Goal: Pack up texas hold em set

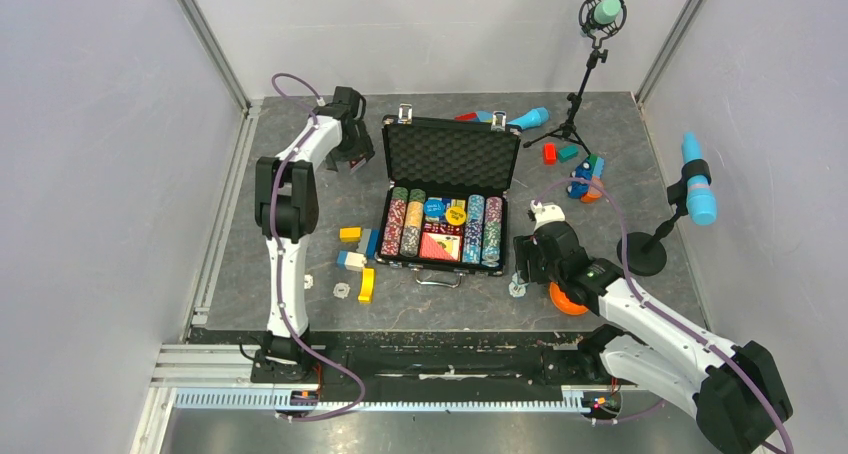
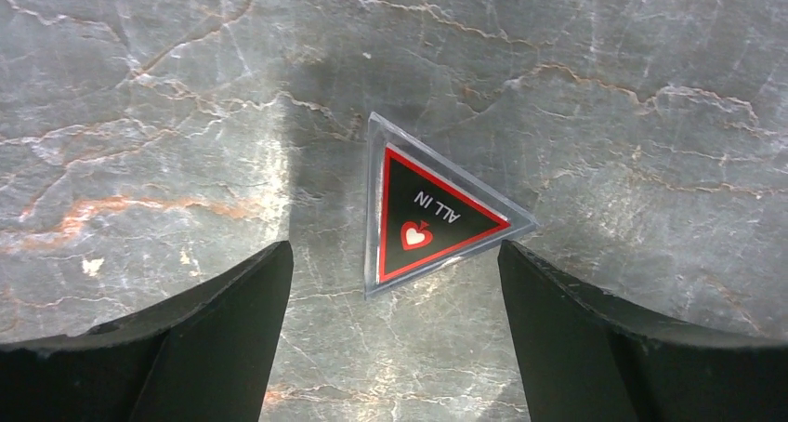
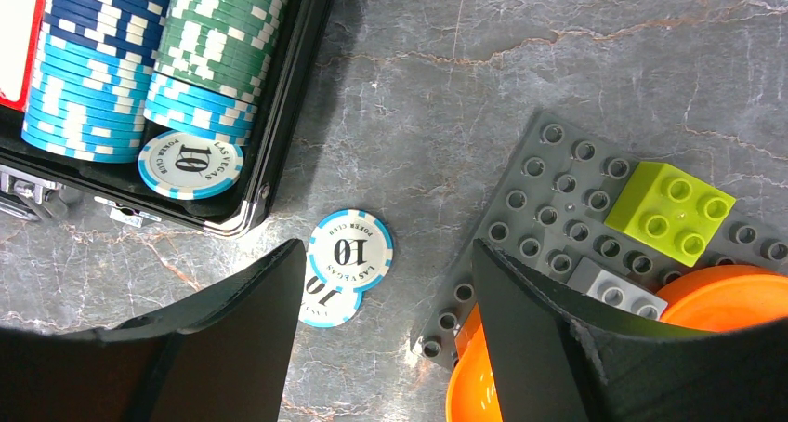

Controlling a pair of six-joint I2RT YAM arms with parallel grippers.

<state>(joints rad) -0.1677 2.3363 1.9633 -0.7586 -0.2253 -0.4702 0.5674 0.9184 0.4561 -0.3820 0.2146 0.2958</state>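
The open case (image 1: pixel 452 156) sits mid-frame from above. The left gripper (image 2: pixel 392 247), jaws spread, hangs over a triangular token (image 2: pixel 427 210) at centre. The right gripper (image 3: pixel 388 247), jaws spread too, hangs over two blue chips (image 3: pixel 350 248) beside the case's corner.

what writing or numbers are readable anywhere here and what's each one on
"ALL IN", upside down in the left wrist view: clear triangular marker on the table.
"10", "LAS VEGAS", "POKER CLUB": light blue chip in the case corner, and loose chip on the table.
Partial "10": second loose chip partly under it.
Round buttons in the case: too small to read.
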